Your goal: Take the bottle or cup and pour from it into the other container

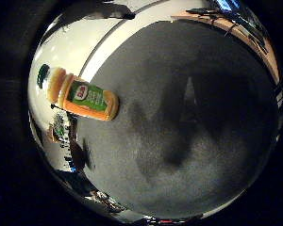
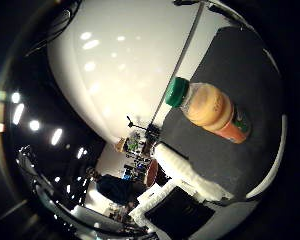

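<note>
Currently: bottle standing clear of the hand

Presently an orange juice bottle (image 1: 80,95) with a green cap (image 2: 177,92) is standing upright on the dark grey table (image 1: 188,141), near its edge. Nothing is touching it. White finger parts (image 2: 187,175) are showing, well apart from the bottle; their state cannot be told.

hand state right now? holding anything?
Right hand: holding nothing, white finger parts show well apart from the bottle, their state cannot be told. The orange juice bottle with the green cap stands free on the dark grey mat, not held.
</note>
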`<state>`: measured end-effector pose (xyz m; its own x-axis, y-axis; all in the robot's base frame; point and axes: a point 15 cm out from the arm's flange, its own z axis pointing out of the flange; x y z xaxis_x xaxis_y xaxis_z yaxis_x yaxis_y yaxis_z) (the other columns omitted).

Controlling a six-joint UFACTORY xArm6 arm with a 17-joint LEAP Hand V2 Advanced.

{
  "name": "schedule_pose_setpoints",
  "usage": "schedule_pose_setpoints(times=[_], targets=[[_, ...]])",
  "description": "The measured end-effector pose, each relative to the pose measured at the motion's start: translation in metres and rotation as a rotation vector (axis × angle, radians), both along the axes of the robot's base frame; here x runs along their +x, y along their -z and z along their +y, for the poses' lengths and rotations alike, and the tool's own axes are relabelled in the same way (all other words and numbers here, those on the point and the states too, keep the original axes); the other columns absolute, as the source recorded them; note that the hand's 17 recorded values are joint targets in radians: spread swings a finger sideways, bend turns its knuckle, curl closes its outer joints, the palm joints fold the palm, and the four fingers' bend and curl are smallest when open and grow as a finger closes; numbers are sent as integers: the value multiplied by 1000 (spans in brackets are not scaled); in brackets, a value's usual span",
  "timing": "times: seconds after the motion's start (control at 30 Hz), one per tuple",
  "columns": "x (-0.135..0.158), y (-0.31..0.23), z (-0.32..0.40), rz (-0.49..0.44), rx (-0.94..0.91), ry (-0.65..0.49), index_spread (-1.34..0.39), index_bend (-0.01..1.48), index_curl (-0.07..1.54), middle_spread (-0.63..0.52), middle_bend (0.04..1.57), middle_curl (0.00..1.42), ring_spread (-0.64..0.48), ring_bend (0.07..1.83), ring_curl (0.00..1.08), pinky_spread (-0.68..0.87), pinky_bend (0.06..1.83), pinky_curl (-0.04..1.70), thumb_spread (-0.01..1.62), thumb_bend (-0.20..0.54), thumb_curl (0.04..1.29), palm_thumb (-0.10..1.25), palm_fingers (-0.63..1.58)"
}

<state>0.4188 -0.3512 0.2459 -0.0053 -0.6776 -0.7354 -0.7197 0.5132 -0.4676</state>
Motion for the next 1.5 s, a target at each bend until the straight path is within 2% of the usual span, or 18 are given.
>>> schedule_pose_setpoints(times=[0.6, 0.8, 1.07, 1.2, 1.37, 1.5], targets=[[27, 33, 33, 38, 29, -71, -219, 156, 275, 41, 366, 353, 101, 594, 214, 398, 919, -6, 1016, -26, 317, 559, 184], [31, 32, 39, 36, 24, -89, -204, 161, 279, 30, 374, 353, 76, 652, 217, 413, 978, -7, 1006, -25, 322, 576, 255], [43, 34, 64, 44, 22, -149, -190, 182, 308, 11, 402, 357, 24, 729, 211, 369, 968, -13, 990, -25, 329, 591, 363], [47, 36, 75, 46, 26, -177, -202, 179, 318, -19, 422, 362, -20, 830, 221, 263, 999, -13, 988, -20, 337, 624, 473], [43, 35, 85, 46, 51, -203, -253, 205, 341, -85, 547, 401, -97, 975, 247, 71, 1041, -19, 986, -21, 357, 683, 714], [43, 33, 94, 45, 70, -224, -297, 226, 377, -139, 650, 447, -141, 1046, 280, -177, 1155, -1, 974, -19, 386, 746, 1067]])
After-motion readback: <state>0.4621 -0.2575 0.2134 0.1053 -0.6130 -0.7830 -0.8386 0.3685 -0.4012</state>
